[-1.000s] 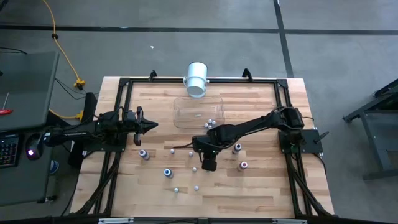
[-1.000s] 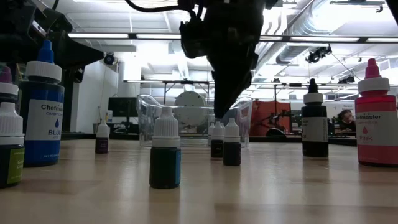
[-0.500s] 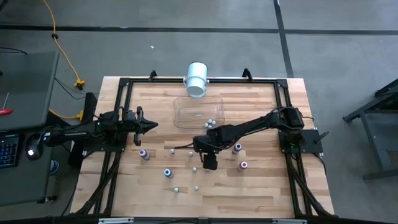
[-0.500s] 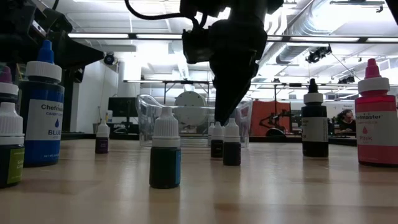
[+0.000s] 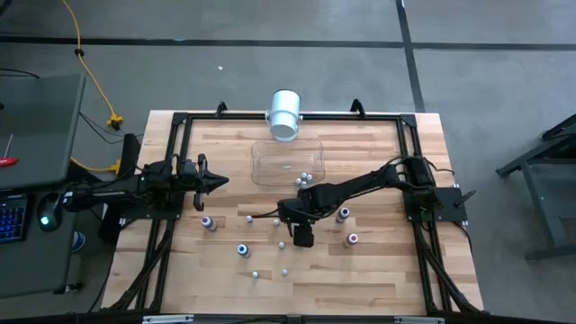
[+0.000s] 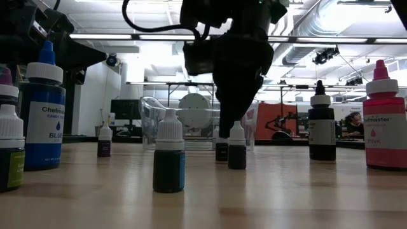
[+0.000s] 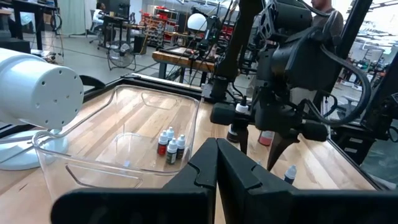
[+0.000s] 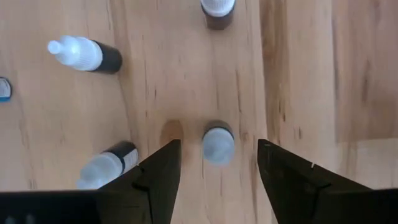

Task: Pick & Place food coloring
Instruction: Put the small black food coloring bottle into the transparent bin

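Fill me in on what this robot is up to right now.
The right gripper is over the middle of the table, fingers open on either side of a small white-capped food coloring bottle, not yet gripping it. More bottles stand scattered around, and a few are in the clear plastic tub. The left gripper waits at the left.

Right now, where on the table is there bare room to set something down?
Bare wood lies along the table's near edge and right side beyond the pink bottle. Crowded: the middle, with small bottles around the right gripper, and the clear tub.
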